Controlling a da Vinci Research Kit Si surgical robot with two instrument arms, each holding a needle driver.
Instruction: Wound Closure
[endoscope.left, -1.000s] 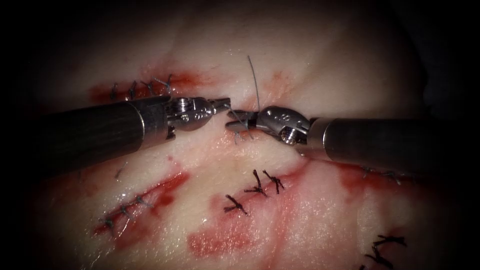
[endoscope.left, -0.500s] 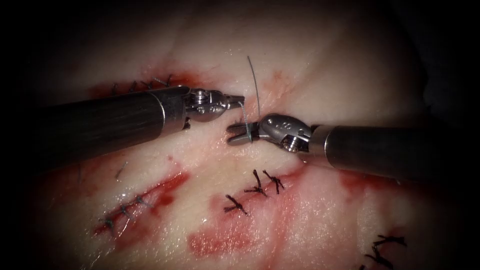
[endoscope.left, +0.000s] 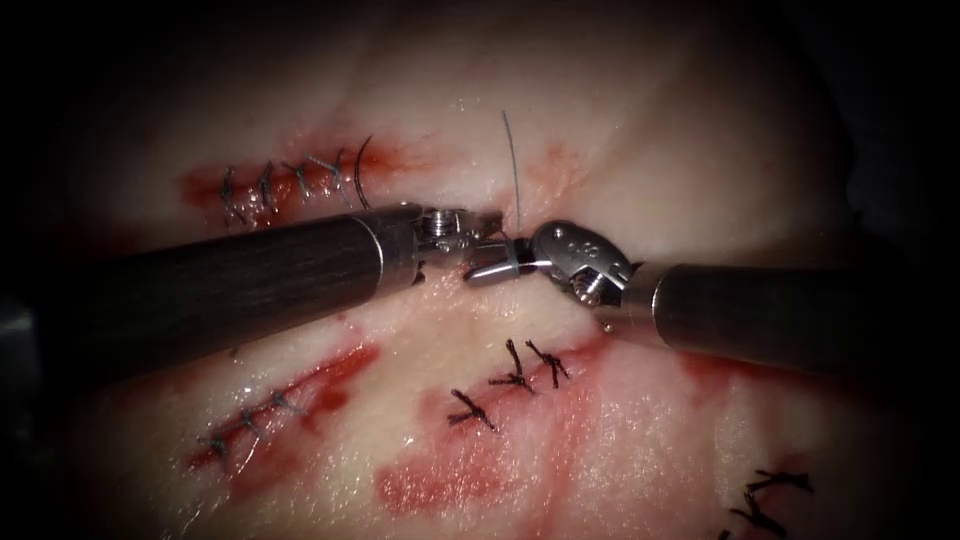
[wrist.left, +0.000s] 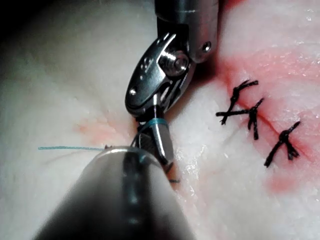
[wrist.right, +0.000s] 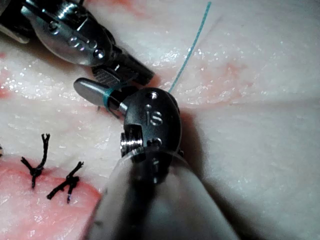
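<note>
**Knot-tying stage (our judgement).** The right tool (endoscope.left: 492, 270) has its jaws parted, with nothing held between them, and a turn of teal thread (wrist.right: 107, 96) lies wound around them. Just above its tip, the left tool (endoscope.left: 478, 222) has its jaws closed, seemingly pinching the same thread. The free thread tail (endoscope.left: 511, 150) rises from the tissue (endoscope.left: 640, 130) just behind both tips. Beyond the left tool's shaft, we take the thin dark arc (endoscope.left: 358, 172) on the surface for the needle. It appears unheld. Next, the wrap must stay seated while the tail is reached.
</note>
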